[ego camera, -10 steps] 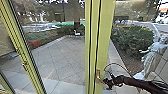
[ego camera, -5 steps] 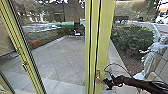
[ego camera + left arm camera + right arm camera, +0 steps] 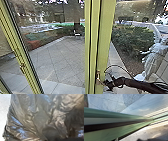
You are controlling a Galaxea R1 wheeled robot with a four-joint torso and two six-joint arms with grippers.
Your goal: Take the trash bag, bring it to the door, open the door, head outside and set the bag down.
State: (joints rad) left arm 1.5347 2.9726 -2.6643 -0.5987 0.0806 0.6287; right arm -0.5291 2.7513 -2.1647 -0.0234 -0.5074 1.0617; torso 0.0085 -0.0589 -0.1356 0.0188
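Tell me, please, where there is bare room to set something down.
Outside, the paving lies bare between the slanting frame on the left and the broad upright frame. It is crowded around the door handle, where the right arm reaches.

Door frame (image 3: 106,37) upright in middle, handle (image 3: 98,75) low on it. Slanted post (image 3: 20,53) at left, fitting (image 3: 22,68) on it. Paving (image 3: 56,60) beyond, between both. Hedge (image 3: 135,38) behind, right of door frame.
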